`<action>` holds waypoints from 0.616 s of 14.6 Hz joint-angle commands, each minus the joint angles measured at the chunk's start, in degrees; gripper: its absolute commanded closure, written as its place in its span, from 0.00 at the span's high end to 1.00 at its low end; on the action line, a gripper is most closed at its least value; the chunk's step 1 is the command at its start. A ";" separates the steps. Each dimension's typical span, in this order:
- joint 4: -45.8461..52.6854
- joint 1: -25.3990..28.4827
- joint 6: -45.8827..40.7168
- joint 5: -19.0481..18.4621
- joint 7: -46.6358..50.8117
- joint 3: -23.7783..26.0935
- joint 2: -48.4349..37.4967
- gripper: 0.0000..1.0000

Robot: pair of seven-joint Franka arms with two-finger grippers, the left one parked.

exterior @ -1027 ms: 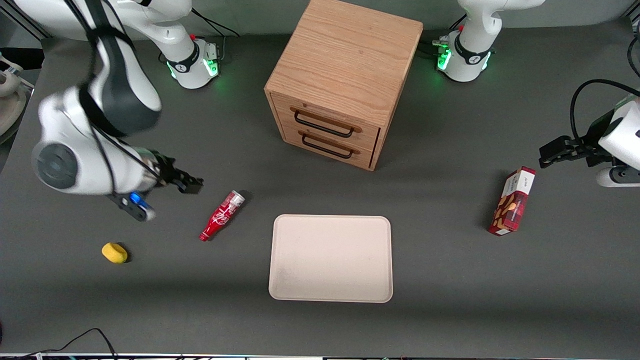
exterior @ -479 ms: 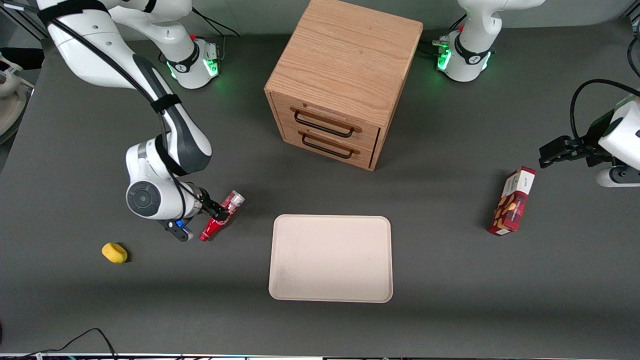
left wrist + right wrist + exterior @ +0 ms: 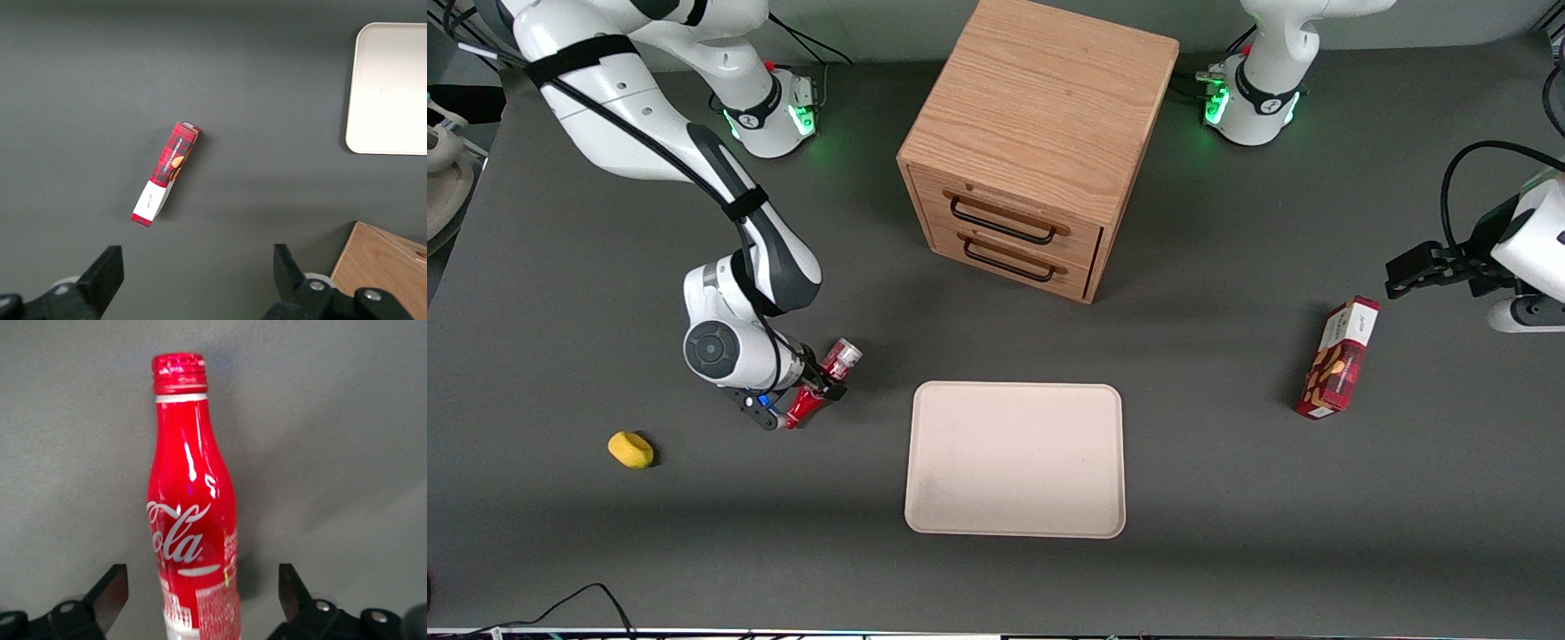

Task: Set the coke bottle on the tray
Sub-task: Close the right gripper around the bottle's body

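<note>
Seen from the front, the small slim red contour coke bottle with white script lettering point(image 3: 821, 384) lies on its side on the dark grey table point(image 3: 1227, 498), its long axis running diagonally: the silvery base end points toward the wooden two-drawer cabinet point(image 3: 1040, 147), the red cap toward the front camera. The right arm's black two-finger gripper point(image 3: 815, 388) is low over the bottle's middle, straddling it across that axis. The flat cream rectangular tray with rounded corners point(image 3: 1015, 460) lies just beside the bottle, toward the parked arm's end of the table and slightly nearer the camera; it holds nothing. A small yellow rounded object point(image 3: 631, 450) lies toward the working arm's end, and a red rectangular snack box point(image 3: 1338, 358) toward the parked arm's end.

From the right wrist, the bottle point(image 3: 193, 513) lies centred between the two black fingertips point(image 3: 107, 597), which stand wide apart with clear table on either side of the body. Its glossy red surface, ribbed cap and white script face the camera. Lowering further around the rounded body appears to be the next need.

From the left wrist, only the tray's corner point(image 3: 390, 87), the snack box point(image 3: 165, 175) and the cabinet point(image 3: 383, 267) show; the bottle is out of view.
</note>
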 commanded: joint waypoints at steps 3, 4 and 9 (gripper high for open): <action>-1.44 -0.03 4.35 -2.10 1.83 0.29 1.35 1.00; -1.62 -0.11 4.44 -2.63 1.83 0.29 1.44 1.00; -1.97 -0.11 5.24 -4.21 1.74 0.29 1.44 0.07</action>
